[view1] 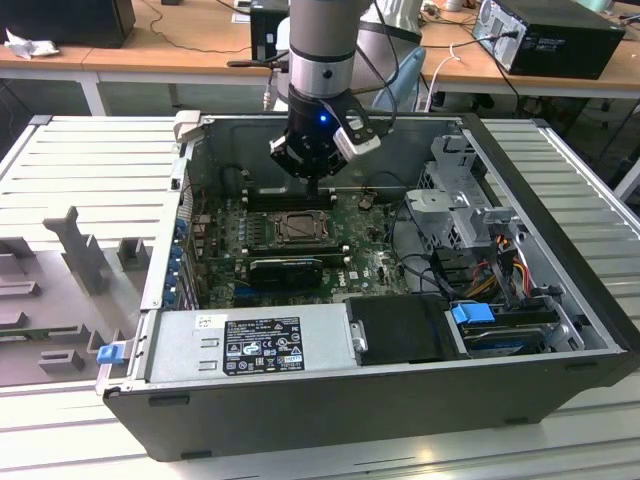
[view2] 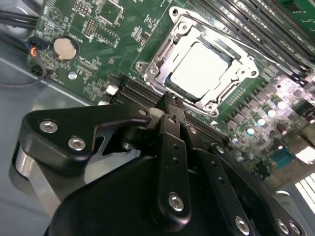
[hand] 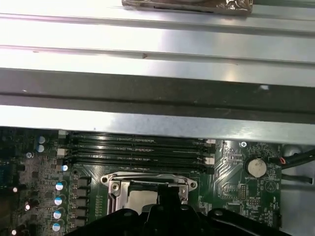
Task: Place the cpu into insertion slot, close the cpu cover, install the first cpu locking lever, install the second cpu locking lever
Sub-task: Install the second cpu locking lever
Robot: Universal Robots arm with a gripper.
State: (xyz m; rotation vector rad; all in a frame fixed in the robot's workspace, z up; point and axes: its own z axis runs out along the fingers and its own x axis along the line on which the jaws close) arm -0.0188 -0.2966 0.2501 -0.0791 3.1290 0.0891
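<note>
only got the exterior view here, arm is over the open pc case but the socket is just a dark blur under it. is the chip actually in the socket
Observer: Yes. In the second wrist view the small pale silvery square cpu lies flat in the square grey-metal-framed insertion slot.
Operator: cover down or up
Observer: Down; the thin grey metal cpu cover frames the chip, which shows through its window.
Operator: gripper holding anything
Observer: The black gripper shows its fingers together with nothing between them, its tip at the socket's edge.
Operator: anything else near the socket
Observer: A round silver coin cell battery sits on the green motherboard.
</note>
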